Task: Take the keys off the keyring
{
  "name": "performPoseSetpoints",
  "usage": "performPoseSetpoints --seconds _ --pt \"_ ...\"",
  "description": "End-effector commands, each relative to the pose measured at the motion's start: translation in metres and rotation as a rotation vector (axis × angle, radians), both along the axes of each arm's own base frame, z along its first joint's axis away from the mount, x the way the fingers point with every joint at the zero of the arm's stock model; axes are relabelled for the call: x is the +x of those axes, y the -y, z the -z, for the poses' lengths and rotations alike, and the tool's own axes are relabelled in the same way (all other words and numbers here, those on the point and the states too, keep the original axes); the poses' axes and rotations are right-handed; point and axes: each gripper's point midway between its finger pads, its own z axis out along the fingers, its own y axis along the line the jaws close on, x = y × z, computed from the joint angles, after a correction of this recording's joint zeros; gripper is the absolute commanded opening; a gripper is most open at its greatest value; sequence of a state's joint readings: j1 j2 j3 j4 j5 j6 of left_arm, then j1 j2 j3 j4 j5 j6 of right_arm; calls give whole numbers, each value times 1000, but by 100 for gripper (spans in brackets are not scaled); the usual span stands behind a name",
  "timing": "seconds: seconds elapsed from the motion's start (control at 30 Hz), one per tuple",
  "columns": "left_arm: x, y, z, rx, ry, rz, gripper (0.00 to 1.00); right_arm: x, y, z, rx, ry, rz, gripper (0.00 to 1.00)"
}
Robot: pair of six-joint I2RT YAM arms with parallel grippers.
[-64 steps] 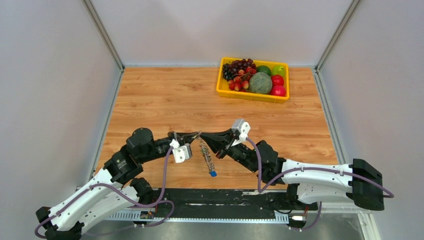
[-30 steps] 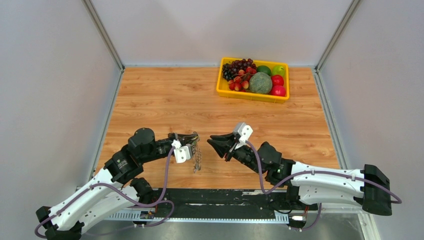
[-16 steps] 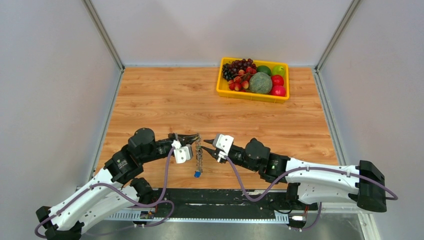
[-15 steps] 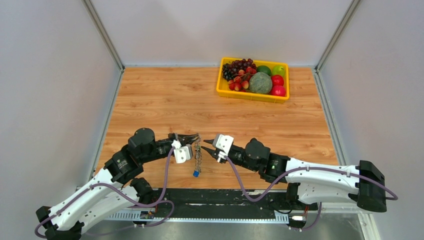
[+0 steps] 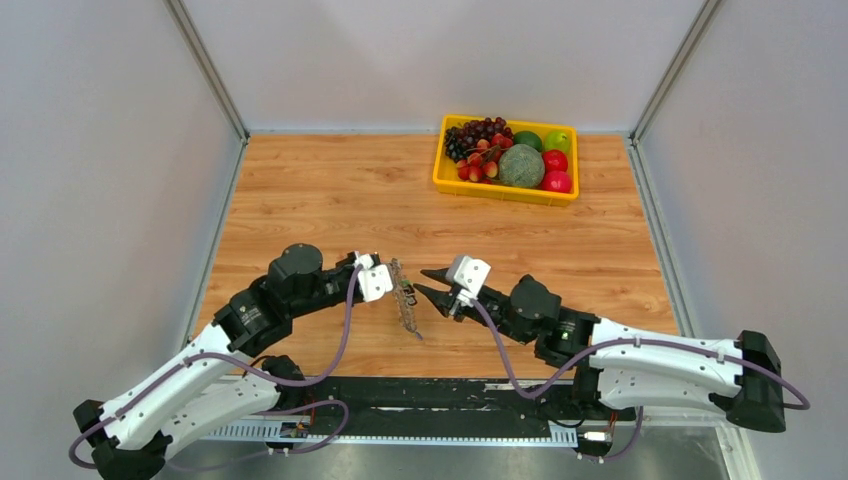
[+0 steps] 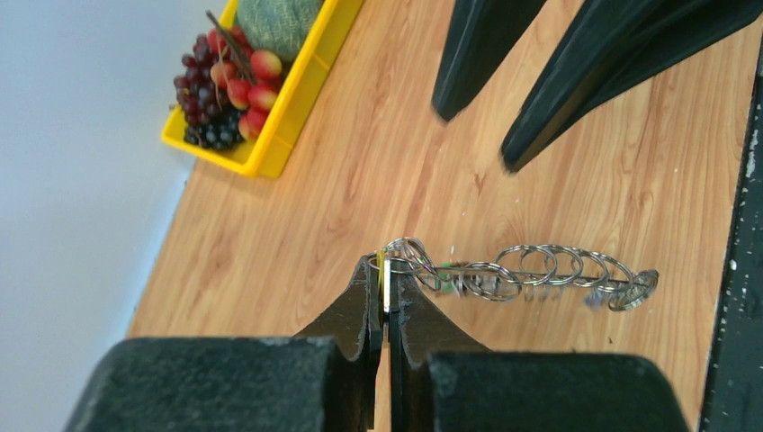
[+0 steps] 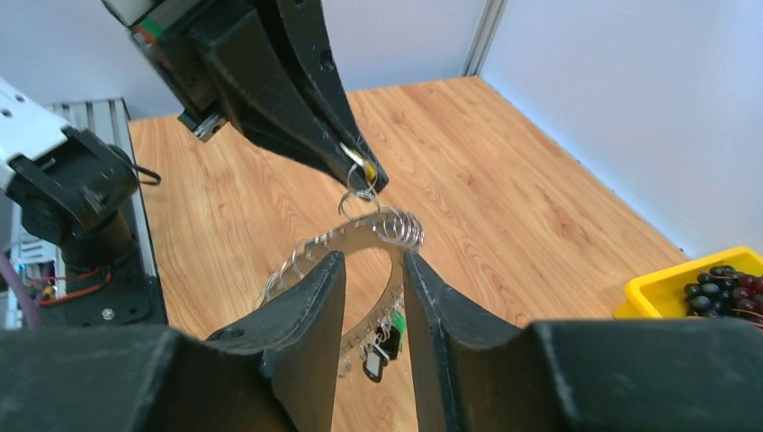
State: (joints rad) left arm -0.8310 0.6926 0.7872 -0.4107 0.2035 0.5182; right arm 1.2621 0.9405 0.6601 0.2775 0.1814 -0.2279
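The step in hand was the approach for pulling a key off; none lay on the table [image 5: 300, 200] yet. The left gripper [image 6: 385, 270] was clamped on a yellow tag [image 6: 384, 281] at the top of the keyring [image 5: 408, 308]. The keyring hung from that pinch, clear of the wood, near the middle of the near edge. In the left wrist view its small loops trailed away from the fingertips in a row.

The right gripper [image 5: 426, 282] was spread, holding nothing, just right of the keyring with its tips pointed at it. From its own camera the grey band showed in the gap between the two fingers, apparently beyond the tips. Whether a finger touched the band could not be told. The keys [image 7: 382, 335], with green and black heads showing, dangled from the lower part of the keyring. A fruit tray [image 5: 440, 165] sat well apart, toward the far right corner.

The next move probably called for the right gripper to drop toward one hanging key, close on its head alone, and work it along its loop. The left pinch would have to hold firm. With the hold on a tag rather than on the band, a hard tug might swing the whole keyring or pull it free.
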Motion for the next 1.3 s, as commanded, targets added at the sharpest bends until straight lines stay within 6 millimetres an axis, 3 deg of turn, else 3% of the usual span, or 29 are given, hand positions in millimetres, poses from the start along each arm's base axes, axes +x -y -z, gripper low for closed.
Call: performPoseSetpoints --seconds 0.0,0.03,0.17,0.33,0.87,1.1,1.27 --pt "16 -18 -33 -30 -76 -201 0 -7 20 -17 109 -54 14 36" --pt "13 -23 -22 4 -136 -230 0 -9 22 -16 116 -61 9 36" --pt "22 -43 -9 97 -265 -414 0 -12 26 -14 135 -82 -2 37" --pt "18 -50 -1 169 -395 -512 0 -16 23 -14 138 -95 -22 41" --pt "4 -47 -9 154 -440 -450 0 -21 12 -13 141 -98 -71 40" --pt "-1 -40 -13 128 -479 -433 0 -38 -17 -12 132 -84 -214 37" --pt "-4 -38 -11 126 -510 -432 0 -32 -41 -10 114 -49 -226 37"
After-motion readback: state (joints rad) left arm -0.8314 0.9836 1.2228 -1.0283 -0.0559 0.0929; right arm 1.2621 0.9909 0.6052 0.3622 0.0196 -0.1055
